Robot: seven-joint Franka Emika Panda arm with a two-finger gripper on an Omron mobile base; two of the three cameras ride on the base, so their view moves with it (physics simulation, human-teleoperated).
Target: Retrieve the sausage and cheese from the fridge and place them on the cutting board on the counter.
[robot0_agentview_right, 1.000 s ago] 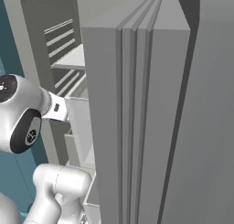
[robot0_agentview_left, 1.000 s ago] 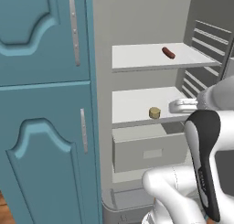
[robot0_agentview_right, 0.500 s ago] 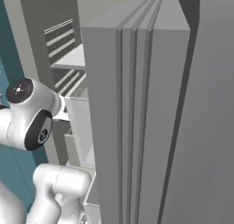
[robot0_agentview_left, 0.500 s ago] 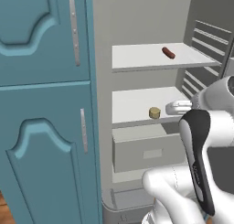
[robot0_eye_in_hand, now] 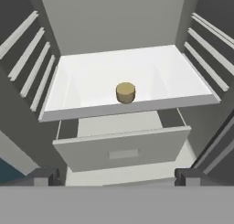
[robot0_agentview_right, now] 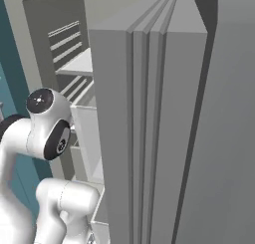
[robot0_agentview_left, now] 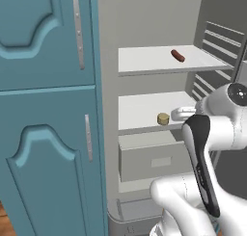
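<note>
The grey fridge (robot0_agentview_left: 144, 18) stands open with its white shelves showing. A short dark red sausage (robot0_agentview_left: 177, 55) lies on the upper shelf, toward its right. On the middle shelf, close to the front edge, sits the squat tan cheese (robot0_agentview_left: 163, 118) (robot0_eye_in_hand: 125, 92). My gripper (robot0_agentview_left: 178, 113) hovers just right of the cheese at shelf height. In the hand view the gripper (robot0_eye_in_hand: 116, 177) is open, its fingertips (robot0_eye_in_hand: 45, 176) wide apart, with the cheese centred ahead and nothing between them. The cutting board and the counter are out of view.
A white drawer (robot0_agentview_left: 152, 158) (robot0_eye_in_hand: 123, 147) sticks out below the middle shelf. Teal cabinet doors (robot0_agentview_left: 48, 134) flank the fridge on the left. The thick open fridge door (robot0_agentview_right: 149, 138) stands at my right. Ribbed side walls (robot0_eye_in_hand: 27, 67) narrow the compartment.
My hand has crept a little left toward the cheese along the middle shelf, and the arm's upper links have swung with it. The jaws have stayed open.
</note>
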